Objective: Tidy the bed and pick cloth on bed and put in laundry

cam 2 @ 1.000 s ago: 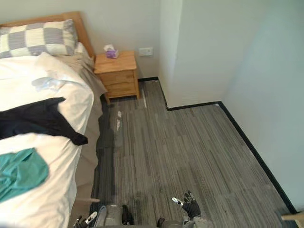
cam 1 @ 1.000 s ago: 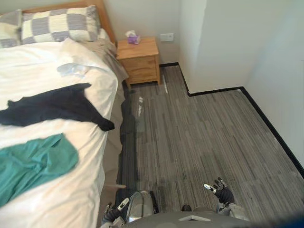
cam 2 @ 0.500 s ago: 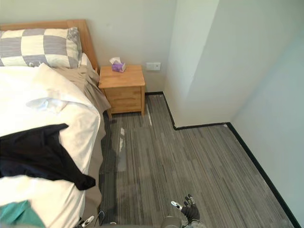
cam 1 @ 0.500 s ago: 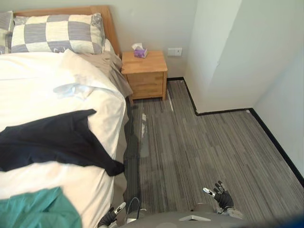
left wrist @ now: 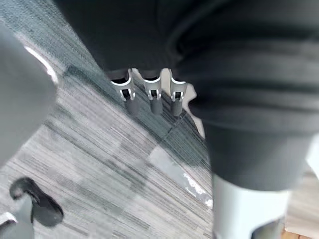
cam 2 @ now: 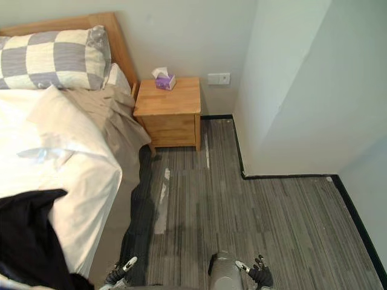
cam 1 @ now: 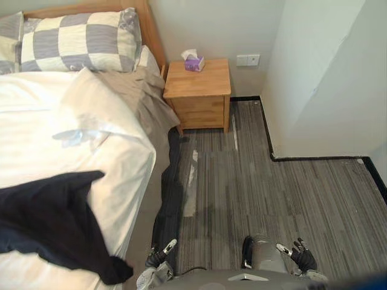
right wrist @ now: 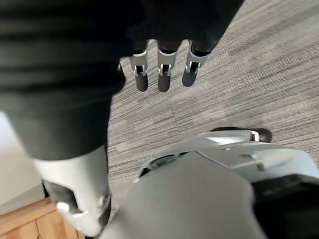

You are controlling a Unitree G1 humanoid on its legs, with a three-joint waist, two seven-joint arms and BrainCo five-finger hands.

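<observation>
The black garment (cam 1: 48, 232) lies on the bed (cam 1: 36, 139), more of it visible in the left eye view. The wrist views show the left hand (left wrist: 151, 97) and right hand (right wrist: 163, 74) with fingers straight and empty over the carpet (cam 1: 290, 193).

Cloth (cam 1: 48, 229) lies on the bed (cam 1: 36, 157), nightstand (cam 1: 199, 90) beside its right.

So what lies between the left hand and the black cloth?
The hanging beige sheet separates the left hand from the black cloth, as seen in the left eye view.
</observation>
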